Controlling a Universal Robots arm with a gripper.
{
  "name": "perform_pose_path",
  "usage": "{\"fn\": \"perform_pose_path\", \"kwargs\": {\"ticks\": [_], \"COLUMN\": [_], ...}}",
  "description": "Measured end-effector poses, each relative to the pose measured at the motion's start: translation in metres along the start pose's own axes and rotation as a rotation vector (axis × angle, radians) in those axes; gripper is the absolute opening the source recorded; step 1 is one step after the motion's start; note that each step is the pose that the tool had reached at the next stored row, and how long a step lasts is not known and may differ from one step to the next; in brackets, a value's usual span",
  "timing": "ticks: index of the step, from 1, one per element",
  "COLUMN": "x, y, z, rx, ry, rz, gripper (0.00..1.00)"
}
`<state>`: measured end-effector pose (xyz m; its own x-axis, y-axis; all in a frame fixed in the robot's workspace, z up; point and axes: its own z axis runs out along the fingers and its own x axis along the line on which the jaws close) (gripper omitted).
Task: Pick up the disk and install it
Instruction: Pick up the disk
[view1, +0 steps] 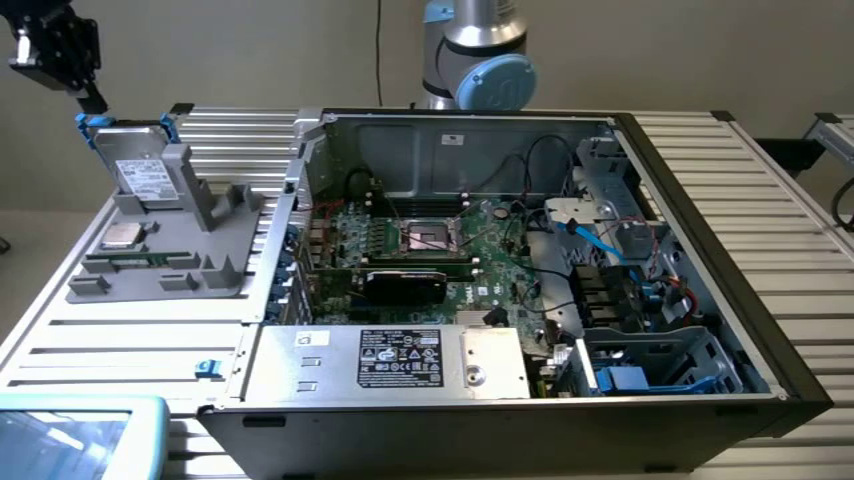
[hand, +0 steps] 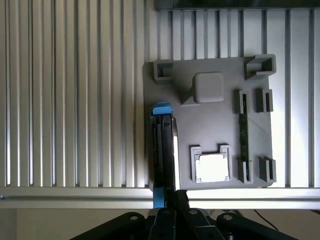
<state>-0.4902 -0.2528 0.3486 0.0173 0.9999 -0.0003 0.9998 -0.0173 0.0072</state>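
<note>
The disk (view1: 142, 172) stands on edge at the far end of the grey holder block (view1: 167, 275), left of the computer case in the exterior view. It is silver-grey with a white label and sits in a blue frame. My black gripper (view1: 94, 102) hangs just above the disk's blue upper corner at the exterior view's left. Its fingers are shut, with nothing visibly held. From the wrist camera the disk (hand: 164, 145) appears edge-on against the holder block (hand: 210, 125), and my gripper (hand: 172, 200) is at one blue end of it.
The open computer case (view1: 694, 200) shows its motherboard (view1: 441, 245), a grey power supply box (view1: 387, 360) and a drive cage (view1: 654, 365) at the near right. A small square processor chip (view1: 123, 236) (hand: 211, 168) lies on the holder. A slatted aluminium table (view1: 120, 350) lies beneath everything.
</note>
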Motion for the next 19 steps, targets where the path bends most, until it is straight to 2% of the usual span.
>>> {"fn": "perform_pose_path", "kwargs": {"ticks": [6, 7, 12, 13, 16, 17, 19], "x": [0.0003, 0.0003, 0.0003, 0.0003, 0.0003, 0.0003, 0.0003], "y": [0.0, 0.0, 0.0, 0.0, 0.0, 0.0, 0.0], "z": [0.0003, 0.0003, 0.0003, 0.0003, 0.0004, 0.0003, 0.0004], "rx": [0.0001, 0.0, 0.0, 0.0, 0.0, 0.0, 0.0], "ry": [0.0, -0.0001, 0.0, -0.0001, -0.0001, 0.0, 0.0], "rz": [0.0, 0.0, -0.001, -0.001, 0.0, 0.0, 0.0], "gripper": [0.12, 0.18, 0.21, 0.27, 0.29, 0.35, 0.35]}}
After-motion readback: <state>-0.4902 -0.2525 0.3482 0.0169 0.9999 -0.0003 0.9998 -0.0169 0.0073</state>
